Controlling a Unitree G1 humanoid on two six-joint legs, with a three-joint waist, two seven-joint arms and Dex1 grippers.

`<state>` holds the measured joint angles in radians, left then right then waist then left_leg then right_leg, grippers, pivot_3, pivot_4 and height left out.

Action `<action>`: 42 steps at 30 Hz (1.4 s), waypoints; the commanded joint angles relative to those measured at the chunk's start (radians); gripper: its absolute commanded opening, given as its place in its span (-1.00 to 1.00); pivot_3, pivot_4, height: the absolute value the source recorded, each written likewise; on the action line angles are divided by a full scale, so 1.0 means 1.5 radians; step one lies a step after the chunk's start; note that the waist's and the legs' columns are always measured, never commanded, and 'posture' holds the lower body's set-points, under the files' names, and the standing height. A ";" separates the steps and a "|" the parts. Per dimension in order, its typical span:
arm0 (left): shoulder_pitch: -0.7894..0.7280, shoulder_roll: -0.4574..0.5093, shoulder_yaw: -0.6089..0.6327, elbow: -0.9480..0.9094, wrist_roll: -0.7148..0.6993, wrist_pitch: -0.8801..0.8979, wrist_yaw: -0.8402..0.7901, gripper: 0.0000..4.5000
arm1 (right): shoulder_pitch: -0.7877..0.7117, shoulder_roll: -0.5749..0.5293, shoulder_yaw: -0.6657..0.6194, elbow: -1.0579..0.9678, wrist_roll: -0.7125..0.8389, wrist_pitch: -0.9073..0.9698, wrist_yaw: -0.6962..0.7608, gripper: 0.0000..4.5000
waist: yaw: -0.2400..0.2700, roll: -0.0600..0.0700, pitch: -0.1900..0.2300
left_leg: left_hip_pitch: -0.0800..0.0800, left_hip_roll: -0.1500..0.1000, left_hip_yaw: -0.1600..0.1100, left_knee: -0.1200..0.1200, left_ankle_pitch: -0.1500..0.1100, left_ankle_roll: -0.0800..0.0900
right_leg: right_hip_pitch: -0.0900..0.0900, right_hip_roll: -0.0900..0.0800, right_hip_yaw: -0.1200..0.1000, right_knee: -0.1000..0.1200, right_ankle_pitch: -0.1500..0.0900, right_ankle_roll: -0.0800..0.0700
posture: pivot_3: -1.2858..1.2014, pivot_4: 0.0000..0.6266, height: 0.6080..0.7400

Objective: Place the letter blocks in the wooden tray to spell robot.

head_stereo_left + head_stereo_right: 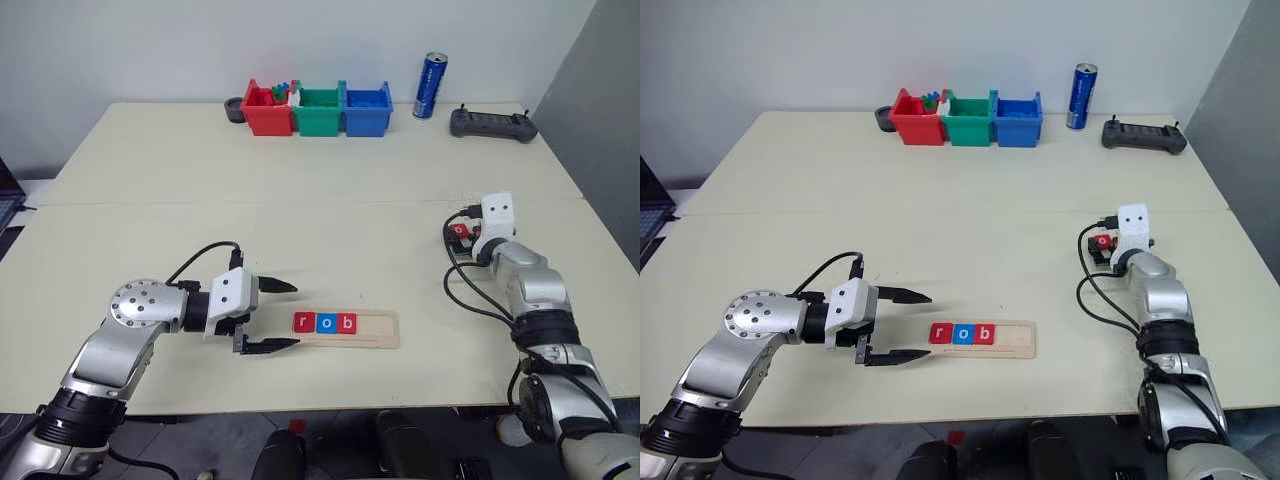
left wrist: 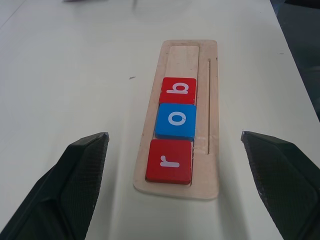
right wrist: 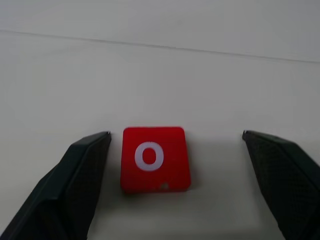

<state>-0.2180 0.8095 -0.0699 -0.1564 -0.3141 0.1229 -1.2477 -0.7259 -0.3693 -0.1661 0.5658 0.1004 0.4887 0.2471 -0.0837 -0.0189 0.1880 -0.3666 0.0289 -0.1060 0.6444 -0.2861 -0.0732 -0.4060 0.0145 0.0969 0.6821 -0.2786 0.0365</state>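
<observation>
— Nearest the front edge of the desk [image 1: 150, 180]?
— Left gripper [image 1: 275, 316], jaws spread wide, holding nothing, aimed at the left end of the wooden tray [image 1: 385, 330] close to that edge.
— In the tray?
— Red r [image 2: 169, 161], blue o [image 2: 175, 120], red b [image 2: 178, 90], touching in a row from the left end; right part bare.
— Toward the right edge?
— Right gripper [image 3: 175, 150], jaws wide apart, gripping nothing, straddling a red o tile [image 3: 155, 159] flat on the desk, apart from both fingers.
</observation>
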 commanded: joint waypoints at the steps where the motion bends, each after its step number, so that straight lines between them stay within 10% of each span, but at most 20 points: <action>1: 0.005 0.005 0.023 -0.027 -0.010 -0.010 0.008 1.00 | -0.009 -0.004 -0.010 0.030 0.008 0.007 0.002 0.72 | 0.000 0.000 0.000 | 0.000 0.000 0.000 0.000 0.000 0.000 | 0.000 0.000 0.000 0.000 0.000 0.000 | 0.03 -0.52 1.00; 8: 0.008 0.005 0.019 -0.041 -0.009 -0.004 0.018 1.00 | 0.029 0.001 -0.003 -0.032 0.005 0.022 0.001 -0.36 | 0.001 0.000 0.000 | 0.000 0.000 -0.001 0.000 0.000 0.000 | 0.000 0.000 0.000 0.000 0.000 0.000 | 0.03 -0.52 1.00; 20: 0.012 0.003 0.016 -0.023 -0.011 -0.020 0.002 1.00 | 0.435 0.166 0.070 -0.833 0.035 0.327 -0.138 -0.35 | 0.002 0.001 0.000 | -0.002 0.000 -0.002 0.000 0.000 0.000 | -0.001 0.000 -0.001 0.001 0.000 0.000 | 0.03 -0.52 1.00; 32: -0.025 -0.003 -0.001 0.041 -0.001 -0.066 -0.038 1.00 | 0.510 0.290 0.060 -0.859 0.040 0.374 -0.201 -0.35 | 0.001 0.001 0.000 | 0.000 0.000 -0.001 0.000 0.000 -0.001 | 0.000 0.001 0.000 0.000 -0.002 0.004 | 0.03 -0.52 1.00; 42: -0.011 -0.002 0.003 0.008 -0.004 -0.045 -0.023 1.00 | 0.455 0.268 0.023 -0.893 0.048 0.343 -0.192 0.99 | 0.001 0.001 0.000 | 0.000 0.000 -0.001 0.000 0.000 0.000 | 0.000 0.000 0.000 0.000 -0.001 0.002 | 0.03 -0.52 1.00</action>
<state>-0.2371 0.8029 -0.0761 -0.1058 -0.3101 0.0563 -1.2904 -0.0151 0.0488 -0.1102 -0.7036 0.1593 1.0171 -0.0473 -0.0821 -0.0176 0.1874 -0.3672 0.0294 -0.1072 0.6444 -0.2858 -0.0739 -0.4066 0.0151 0.0967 0.6816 -0.2803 0.0390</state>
